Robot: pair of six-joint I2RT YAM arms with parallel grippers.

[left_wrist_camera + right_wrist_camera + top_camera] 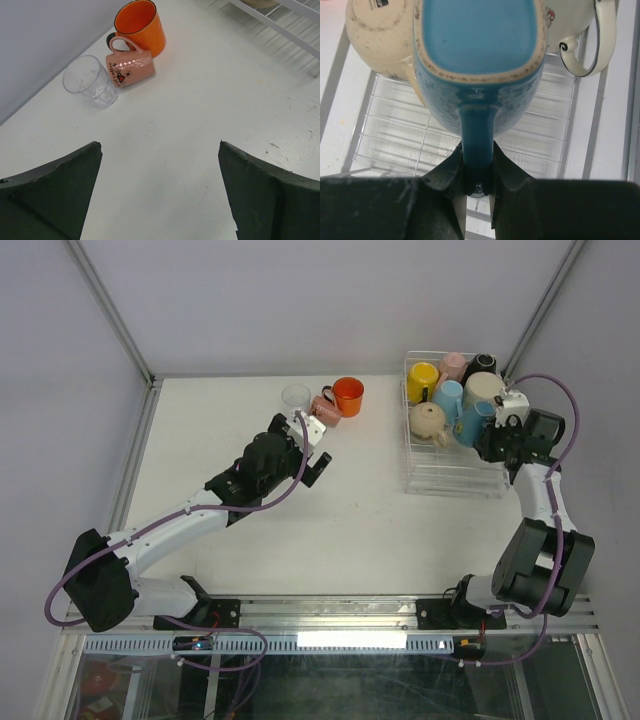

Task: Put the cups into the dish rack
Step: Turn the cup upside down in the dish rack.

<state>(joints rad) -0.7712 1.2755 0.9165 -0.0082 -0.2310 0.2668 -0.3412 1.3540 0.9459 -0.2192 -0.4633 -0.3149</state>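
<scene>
Three cups stand together on the table at the back: a clear glass tumbler [296, 395] [91, 81], a pink mug [326, 408] [131, 67] lying on its side, and an orange mug [348, 396] [140, 25]. My left gripper [303, 445] [160, 145] hovers just short of them, open and empty. The dish rack [450, 475] [395, 125] holds several cups, among them yellow [422, 380], black [484, 364] and beige [430, 420] [380, 35]. My right gripper [492, 438] [478, 150] is shut on the handle of a blue mug [474, 422] [480, 50], held over the rack's floor.
A cream mug [585, 30] with a curled handle sits behind the blue mug. The rack's near half [450, 465] has bare slats. Walls rise behind and beside the table. The rack's rim [280, 27] shows to the left gripper's right.
</scene>
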